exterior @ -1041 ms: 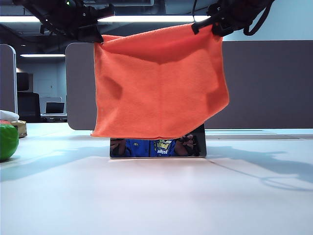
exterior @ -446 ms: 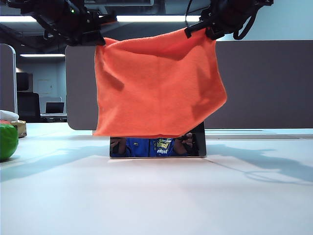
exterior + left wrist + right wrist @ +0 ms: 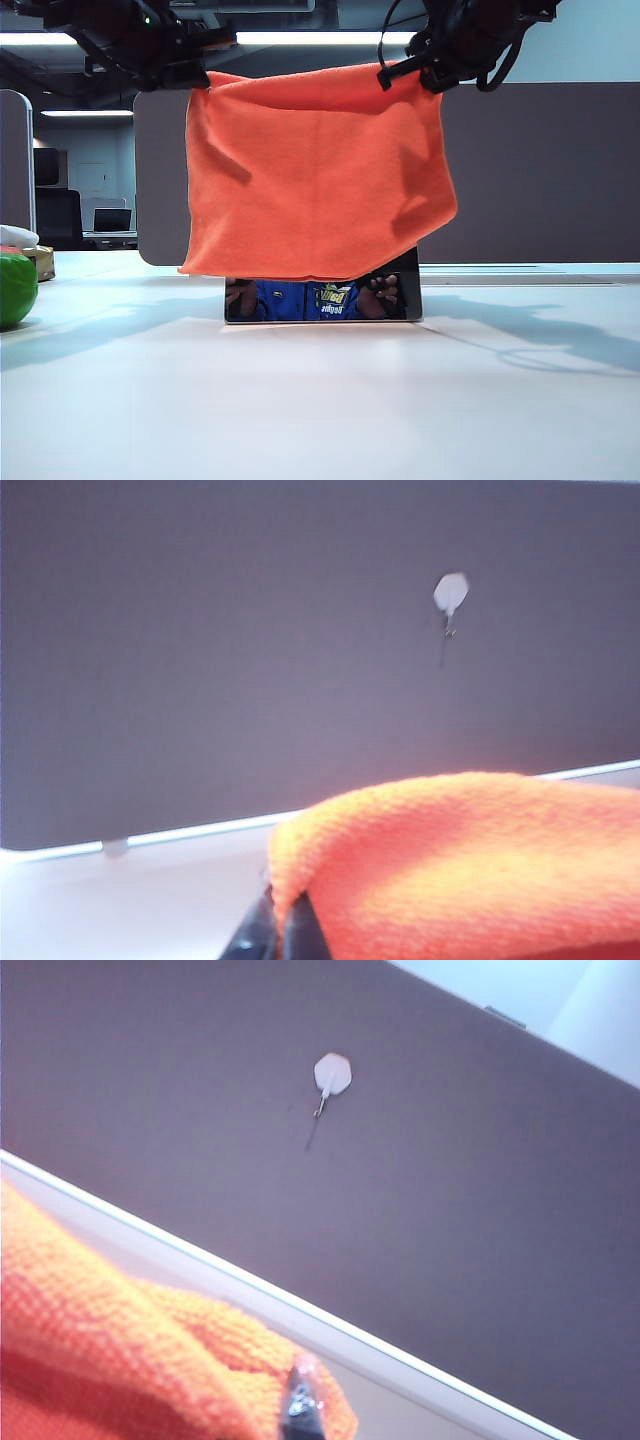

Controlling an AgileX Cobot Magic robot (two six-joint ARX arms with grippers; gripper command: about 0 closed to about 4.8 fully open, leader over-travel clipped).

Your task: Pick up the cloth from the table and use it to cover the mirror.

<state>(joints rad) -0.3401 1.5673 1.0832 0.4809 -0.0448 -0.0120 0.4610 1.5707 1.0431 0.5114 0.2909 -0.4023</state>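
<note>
Now both grippers, left and right, hang high with jaws clamped on the cloth corners; released here, the cloth could drop in front of the mirror instead of draping over its top.

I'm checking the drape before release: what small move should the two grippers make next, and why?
Probably lower both together. The left gripper and right gripper each hold a top corner of the cloth, which hangs spread above the table, but its bottom edge leaves the lower strip of the mirror uncovered.
</note>
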